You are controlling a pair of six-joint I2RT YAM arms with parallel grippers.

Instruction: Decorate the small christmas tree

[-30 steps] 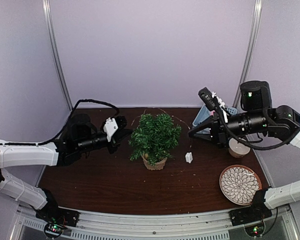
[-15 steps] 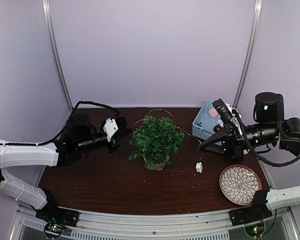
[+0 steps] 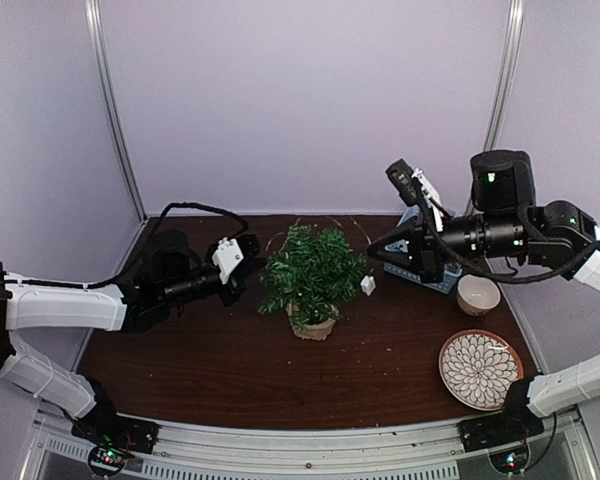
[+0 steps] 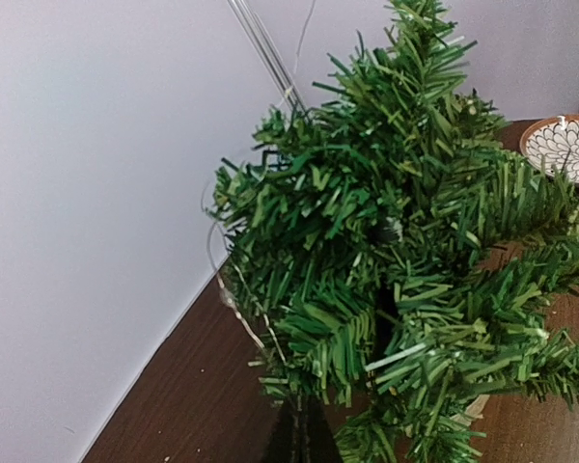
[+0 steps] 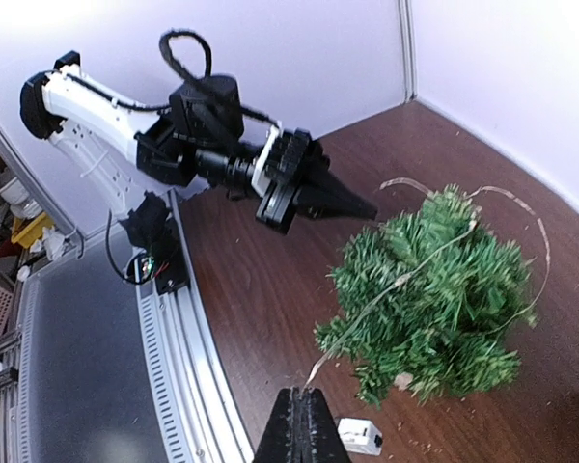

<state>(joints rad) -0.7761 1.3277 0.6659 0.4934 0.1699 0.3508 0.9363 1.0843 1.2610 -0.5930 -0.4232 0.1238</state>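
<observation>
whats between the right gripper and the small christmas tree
A thin wire runs from the right gripper into the small christmas tree, with a small white box just beside the gripper; the right wrist view shows it.

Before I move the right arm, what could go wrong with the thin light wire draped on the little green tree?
The right gripper is shut on the thin silvery wire looped over the small green tree in a tan pot; a pull could tip the tree.
The small white box on that wire seems to hang beside the branches; it may swing and snag.
The shut left gripper, close by the tree's left side, could shove it.
</observation>
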